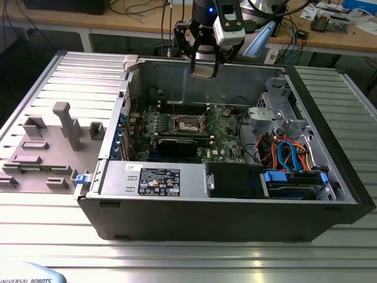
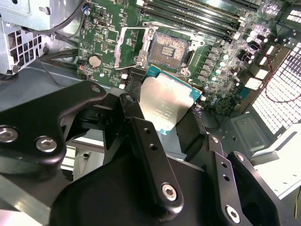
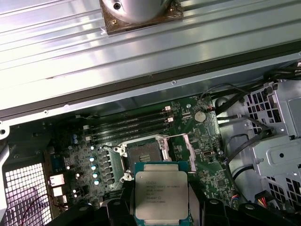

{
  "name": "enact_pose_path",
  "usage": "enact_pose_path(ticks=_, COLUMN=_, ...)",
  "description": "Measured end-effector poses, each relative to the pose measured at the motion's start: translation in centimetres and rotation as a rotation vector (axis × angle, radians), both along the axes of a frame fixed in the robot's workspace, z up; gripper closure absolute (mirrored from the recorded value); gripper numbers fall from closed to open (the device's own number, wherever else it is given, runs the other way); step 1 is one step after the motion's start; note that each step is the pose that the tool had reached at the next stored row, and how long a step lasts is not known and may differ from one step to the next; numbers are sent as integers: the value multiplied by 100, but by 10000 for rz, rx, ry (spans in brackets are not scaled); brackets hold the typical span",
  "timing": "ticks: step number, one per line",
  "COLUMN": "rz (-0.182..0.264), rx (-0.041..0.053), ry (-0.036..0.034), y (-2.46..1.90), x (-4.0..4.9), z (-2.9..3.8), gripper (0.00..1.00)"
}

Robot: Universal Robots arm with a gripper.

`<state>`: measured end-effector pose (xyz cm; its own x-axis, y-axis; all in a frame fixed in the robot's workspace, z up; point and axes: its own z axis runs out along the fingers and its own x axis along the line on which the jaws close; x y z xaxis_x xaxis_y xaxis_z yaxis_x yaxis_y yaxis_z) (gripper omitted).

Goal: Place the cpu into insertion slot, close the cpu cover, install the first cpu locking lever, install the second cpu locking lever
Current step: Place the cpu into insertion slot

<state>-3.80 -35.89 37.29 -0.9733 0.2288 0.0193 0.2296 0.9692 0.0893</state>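
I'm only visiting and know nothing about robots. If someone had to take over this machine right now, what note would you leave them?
The hand is shut on the cpu, holding it above the open computer case.
The insertion slot is empty and uncovered.
The cpu cover is swung open beside the slot.
Done: the cpu is in the hand, and none of the four steps is finished.
Left: all four steps.

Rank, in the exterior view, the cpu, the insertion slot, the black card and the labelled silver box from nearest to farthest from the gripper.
1. cpu: clamped in the gripper, at the view's top.
2. insertion slot: below, on the case floor.
3. black card: just camera-side of the slot.
4. labelled silver box: against the case's near wall.
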Motion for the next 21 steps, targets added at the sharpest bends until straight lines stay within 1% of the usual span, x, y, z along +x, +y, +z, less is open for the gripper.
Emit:
enact_pose_path(ticks=8, rz=-32, rx=0, ry=0, y=0, x=0, z=0, gripper=46)
enact_pose_path(ticks=10, rz=-116, rx=0, ry=-1, y=0, x=1, z=0, gripper=46)
enact_pose_path(ticks=12, rz=-405, rx=-1, ry=0, y=0, x=0, z=-1, gripper=46)
enact_pose_path(ticks=14, rz=-547, rx=-2, ry=1, y=0, x=0, z=-1, gripper=46)
enact_pose_path(ticks=21, rz=-583, rx=0, ry=0, y=0, x=-4, z=-2, gripper=46)
